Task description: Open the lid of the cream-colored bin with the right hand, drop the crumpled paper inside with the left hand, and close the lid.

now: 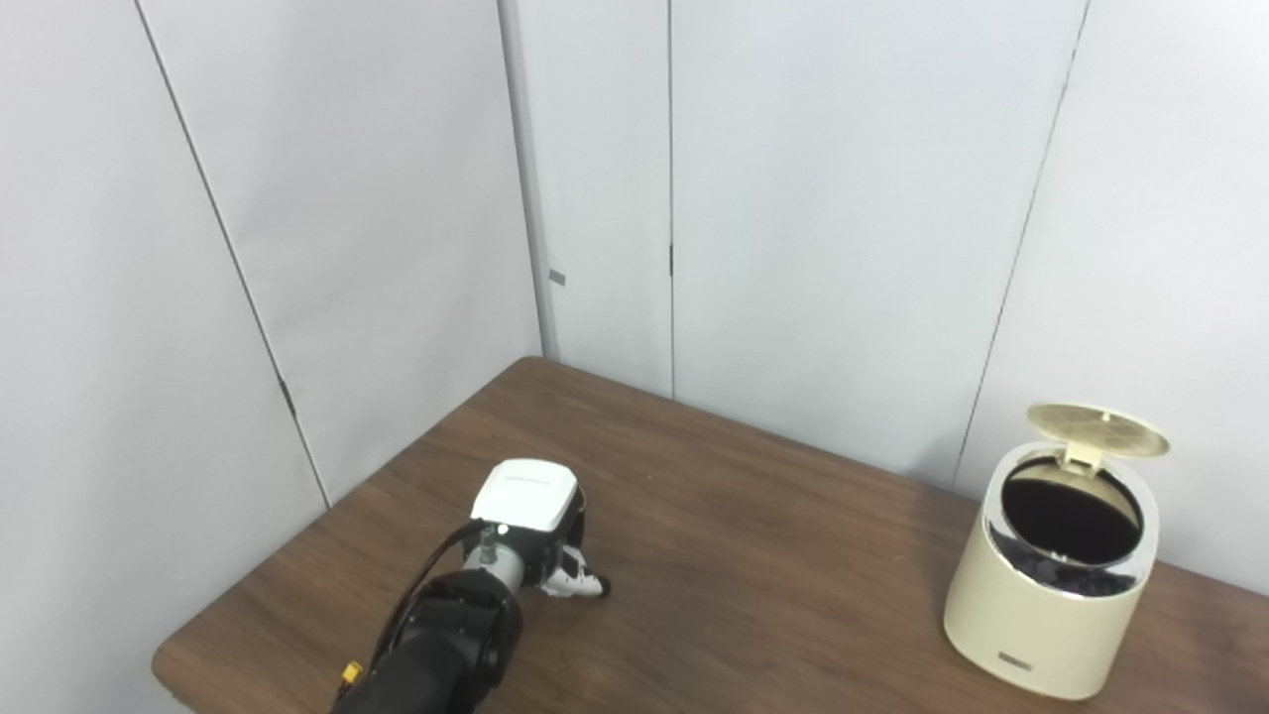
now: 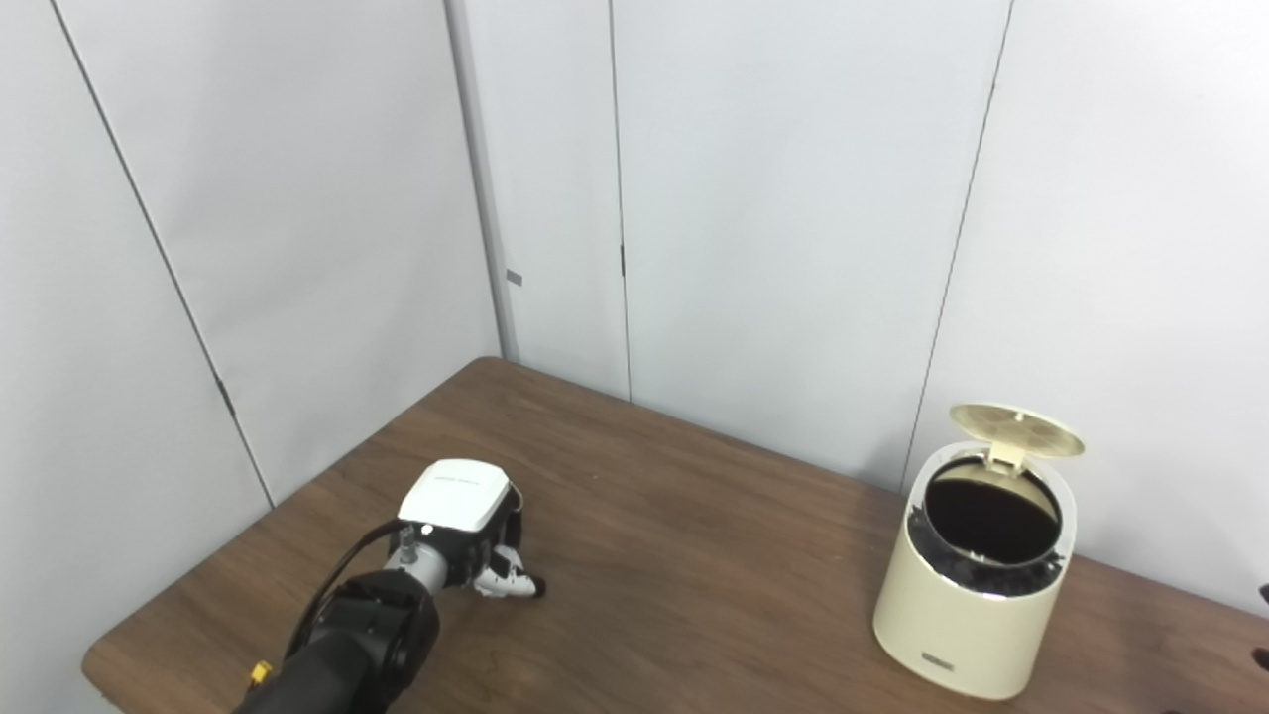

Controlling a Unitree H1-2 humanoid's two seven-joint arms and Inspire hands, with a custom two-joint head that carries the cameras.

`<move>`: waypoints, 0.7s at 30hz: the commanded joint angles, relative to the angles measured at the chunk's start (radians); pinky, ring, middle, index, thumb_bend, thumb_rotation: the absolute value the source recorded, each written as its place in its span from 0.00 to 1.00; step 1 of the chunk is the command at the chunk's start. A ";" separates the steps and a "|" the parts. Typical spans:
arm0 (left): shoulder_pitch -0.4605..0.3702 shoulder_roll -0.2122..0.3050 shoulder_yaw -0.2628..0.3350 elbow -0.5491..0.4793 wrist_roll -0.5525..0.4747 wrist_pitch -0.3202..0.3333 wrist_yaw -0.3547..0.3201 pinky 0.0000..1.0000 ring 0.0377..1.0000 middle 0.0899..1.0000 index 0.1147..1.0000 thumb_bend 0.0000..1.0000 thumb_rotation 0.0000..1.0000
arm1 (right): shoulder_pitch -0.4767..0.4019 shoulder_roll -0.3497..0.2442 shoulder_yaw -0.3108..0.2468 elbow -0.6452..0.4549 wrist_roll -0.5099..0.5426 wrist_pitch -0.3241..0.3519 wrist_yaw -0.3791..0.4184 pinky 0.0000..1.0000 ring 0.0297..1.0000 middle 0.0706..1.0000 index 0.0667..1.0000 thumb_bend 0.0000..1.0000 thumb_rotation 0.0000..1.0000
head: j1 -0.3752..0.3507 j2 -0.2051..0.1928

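One bin [image 1: 1041, 615], lid [image 1: 1097, 428] up; one left hand [image 1: 535, 526], finger state unclear.

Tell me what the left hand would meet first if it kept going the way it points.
Probably just the wall behind the table: the left hand points away and nearly level, fingers already low at the wood. Nothing else shows in that line.

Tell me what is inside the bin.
The bin stands with its lid up. Through the opening only a dark liner and black interior show. No paper is visible there, but the bottom is hidden by the wall and shadow.
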 commanded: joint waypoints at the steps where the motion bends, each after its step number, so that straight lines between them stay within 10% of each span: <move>1: 0.024 0.005 -0.037 0.035 0.033 0.018 -0.096 0.39 0.33 0.42 0.42 0.53 0.00 | -0.042 -0.019 -0.015 -0.027 0.001 -0.028 -0.017 0.64 0.87 1.00 1.00 0.96 0.84 | 0.001 0.000; 17: -0.040 -0.003 -0.007 -0.065 0.264 0.018 -0.485 0.66 0.58 0.50 0.40 0.51 0.00 | -0.055 -0.013 -0.010 -0.017 -0.004 -0.021 -0.015 0.67 0.89 1.00 1.00 0.95 0.82 | 0.011 0.006; 21: -0.051 -0.004 0.016 -0.106 0.265 0.006 -0.503 0.52 0.45 0.42 0.42 0.53 0.00 | -0.057 -0.012 -0.010 -0.018 -0.001 -0.021 -0.015 0.69 0.89 1.00 1.00 0.92 0.81 | 0.011 0.006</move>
